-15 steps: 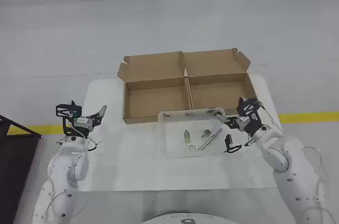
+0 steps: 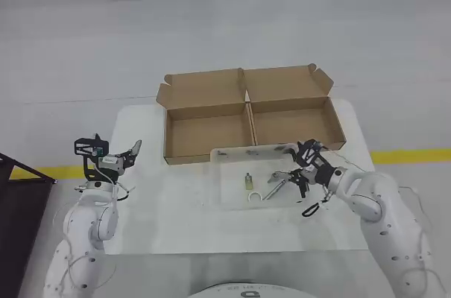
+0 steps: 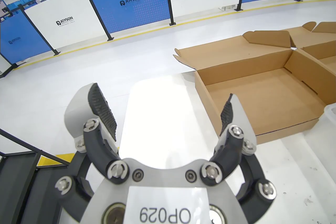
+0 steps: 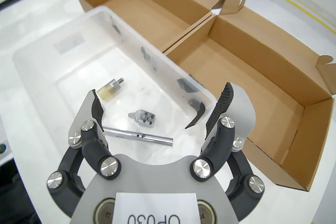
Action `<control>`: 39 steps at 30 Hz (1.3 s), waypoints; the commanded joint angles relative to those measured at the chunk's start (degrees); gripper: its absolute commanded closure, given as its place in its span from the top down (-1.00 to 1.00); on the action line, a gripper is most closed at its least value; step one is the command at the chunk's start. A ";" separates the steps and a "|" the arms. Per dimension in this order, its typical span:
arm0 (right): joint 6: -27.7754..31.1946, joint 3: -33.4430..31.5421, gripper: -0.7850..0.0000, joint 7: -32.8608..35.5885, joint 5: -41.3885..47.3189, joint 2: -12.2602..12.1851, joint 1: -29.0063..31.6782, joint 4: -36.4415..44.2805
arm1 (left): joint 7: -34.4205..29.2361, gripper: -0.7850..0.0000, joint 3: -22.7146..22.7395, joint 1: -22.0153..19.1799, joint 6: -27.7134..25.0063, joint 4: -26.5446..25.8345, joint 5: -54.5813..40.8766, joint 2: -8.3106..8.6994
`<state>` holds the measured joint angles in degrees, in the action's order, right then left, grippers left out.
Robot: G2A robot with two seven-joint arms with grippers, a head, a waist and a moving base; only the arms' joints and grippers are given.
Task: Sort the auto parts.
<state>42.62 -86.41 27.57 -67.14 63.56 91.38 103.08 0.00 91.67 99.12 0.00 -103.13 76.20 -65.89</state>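
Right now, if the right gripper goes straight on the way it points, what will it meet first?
Probably the far wall of the clear plastic tray, or the cardboard box just behind it. Depth is uncertain.

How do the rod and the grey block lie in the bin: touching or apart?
Apart. The right wrist view shows a thin strip of bare bin floor between the rod and the block.
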 commanded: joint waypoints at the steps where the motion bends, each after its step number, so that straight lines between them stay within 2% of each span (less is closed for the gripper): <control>1: 2.24 0.65 0.98 3.89 -0.18 -0.27 -0.69 -0.24 | 0.00 1.00 0.00 0.00 0.00 0.00 0.00 0.00; 4: 3.25 1.78 0.91 7.62 -0.54 -0.51 -1.77 -0.79 | 0.00 1.00 0.00 0.00 0.00 0.00 0.00 0.00; 6: 4.51 2.68 0.98 9.48 -1.01 -0.68 -2.25 -0.74 | 0.00 1.00 0.00 0.00 0.00 0.00 0.00 0.00; 13: 7.11 3.42 0.81 13.17 -4.23 -1.48 -1.88 1.54 | 0.00 1.00 0.00 0.00 0.00 0.00 0.00 0.00; 15: 6.58 3.65 0.24 14.12 -5.41 -1.64 -1.76 2.13 | 0.00 1.00 0.00 0.00 0.00 0.00 0.00 0.00; 18: 4.60 5.31 0.45 15.18 -7.39 -1.63 -2.23 2.17 | 0.00 1.00 0.00 0.00 0.00 0.00 0.00 0.00; 19: 4.17 5.97 0.60 15.35 -7.76 -1.61 -2.60 1.87 | 0.00 1.00 0.00 0.00 0.00 0.00 0.00 0.00; 20: 3.80 6.59 0.66 15.56 -8.03 -1.58 -3.02 1.49 | 0.00 1.00 0.00 0.00 0.00 0.00 0.00 0.00; 24: 3.09 9.10 0.69 16.40 -8.33 -1.46 -5.12 -0.42 | 0.00 1.00 0.00 0.00 0.00 0.00 0.00 0.00; 25: 2.97 9.71 0.61 16.67 -8.21 -1.42 -5.68 -0.99 | 0.00 1.00 0.00 0.00 0.00 0.00 0.00 0.00; 30: 2.15 12.92 0.51 17.91 -7.25 -1.13 -8.49 -4.29 | 0.00 1.00 0.00 0.00 0.00 0.00 0.00 0.00; 36: 1.37 14.99 0.26 18.70 -6.22 -1.02 -10.62 -6.63 | 0.00 1.00 0.00 0.00 0.00 0.00 0.00 0.00; 37: 1.19 15.26 0.00 18.78 -6.15 -1.02 -10.86 -6.92 | 0.00 1.00 0.00 0.00 0.00 0.00 0.00 0.00; 39: 1.07 15.72 -0.11 18.91 -5.74 -1.01 -11.36 -7.64 | 0.00 1.00 0.00 0.00 0.00 0.00 0.00 0.00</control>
<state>43.73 -70.91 46.41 -73.15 62.55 80.29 95.85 0.00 91.67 99.12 0.00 -103.13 76.20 -65.89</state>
